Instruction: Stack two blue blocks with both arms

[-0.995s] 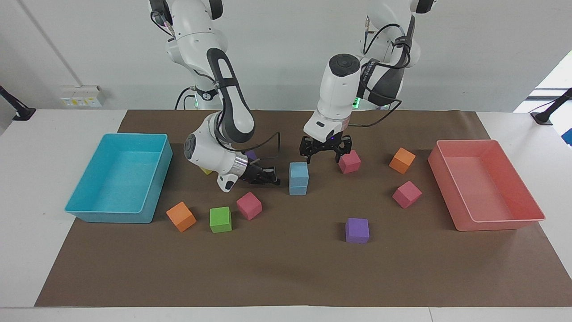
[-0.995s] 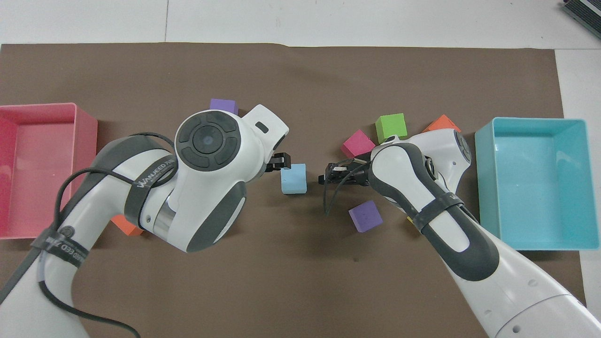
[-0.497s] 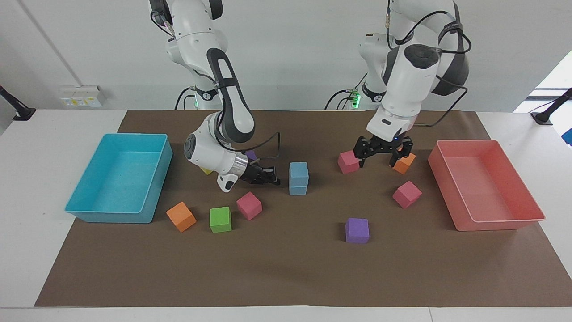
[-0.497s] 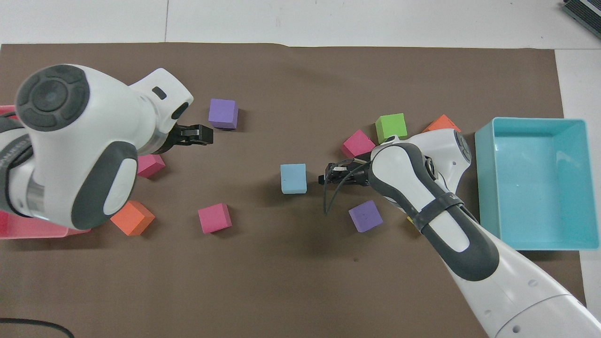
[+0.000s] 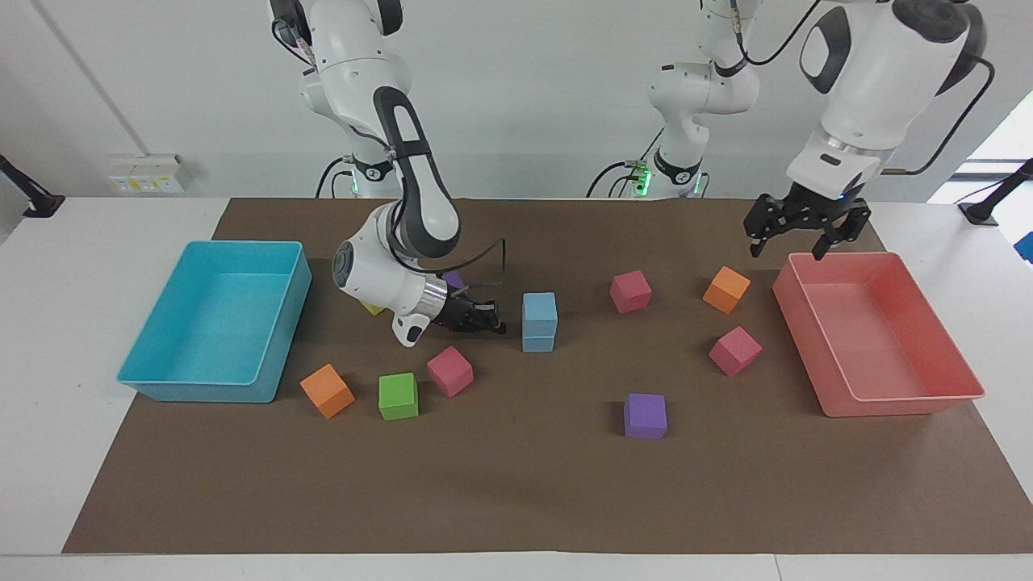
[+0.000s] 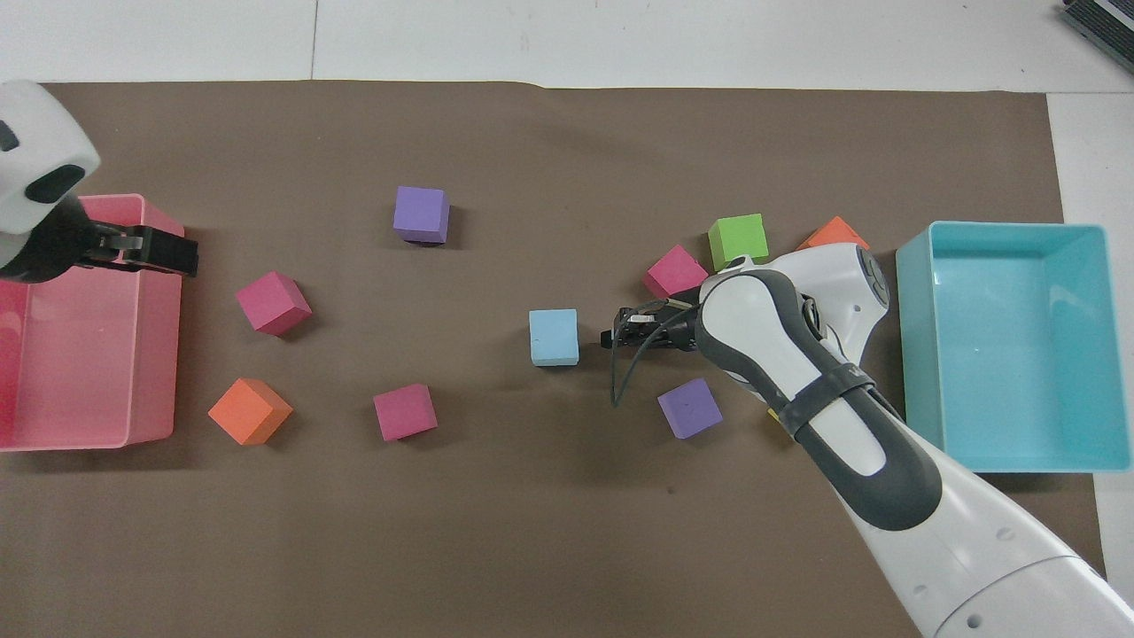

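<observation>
Though overhead shows one, blue blocks (image 5: pixel 539 321) stacked.

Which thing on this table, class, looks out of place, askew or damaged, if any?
Nothing stands out. The two blue blocks sit squarely stacked mid-table, the loose cubes lie scattered but intact, and both trays are upright and empty. The right gripper, shut, rests beside the stack; the left gripper, open, hangs over the pink tray.

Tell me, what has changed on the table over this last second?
The left pincer lifted away from beside the blue blocks and swung, open and empty, to over the pink tray's rim at its own end. The right pincer, shut, stayed low beside the stack. The stack and the other cubes did not move.
</observation>
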You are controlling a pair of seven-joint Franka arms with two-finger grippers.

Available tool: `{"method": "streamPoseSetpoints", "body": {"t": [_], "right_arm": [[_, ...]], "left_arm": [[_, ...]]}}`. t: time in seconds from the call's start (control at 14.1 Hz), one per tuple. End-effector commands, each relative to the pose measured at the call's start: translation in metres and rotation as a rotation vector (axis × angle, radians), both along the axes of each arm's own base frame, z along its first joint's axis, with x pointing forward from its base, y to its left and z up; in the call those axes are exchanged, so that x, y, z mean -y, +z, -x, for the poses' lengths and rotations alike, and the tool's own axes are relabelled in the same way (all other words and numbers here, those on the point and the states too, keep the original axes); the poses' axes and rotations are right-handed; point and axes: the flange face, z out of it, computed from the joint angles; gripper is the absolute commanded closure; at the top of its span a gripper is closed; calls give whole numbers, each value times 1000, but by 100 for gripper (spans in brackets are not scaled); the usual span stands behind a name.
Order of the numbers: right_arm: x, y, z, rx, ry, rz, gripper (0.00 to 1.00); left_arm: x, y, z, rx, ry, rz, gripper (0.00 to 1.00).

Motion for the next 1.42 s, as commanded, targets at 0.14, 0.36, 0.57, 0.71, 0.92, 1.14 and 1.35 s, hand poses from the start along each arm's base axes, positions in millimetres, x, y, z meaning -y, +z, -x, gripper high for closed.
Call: {"method": "streamPoseSetpoints", "body": {"t": [0.14, 0.36, 0.57, 0.71, 0.92, 1.14, 1.35], "right_arm": [[3, 11, -3, 19, -19, -19, 100], [3, 21, -5, 35, -5, 1, 100], [10, 34, -7, 47, 16, 36, 73], [11, 49, -8, 63, 36, 90, 39], [23, 77, -10, 89, 45, 174, 0], [48, 96, -14, 96, 43, 221, 0], [71, 120, -20, 97, 87, 345, 0]], "left_arm": [[-12, 34, 25, -94, -23, 4, 0], [-24, 38, 28, -119, 0, 5, 0], [-24, 48, 41, -118, 1, 9, 0], [-23, 49, 39, -107, 0, 7, 0], [-19, 50, 43, -116, -7, 5, 0], [-16, 51, 41, -105, -13, 6, 0], [-16, 50, 38, -103, -14, -3, 0]]}}
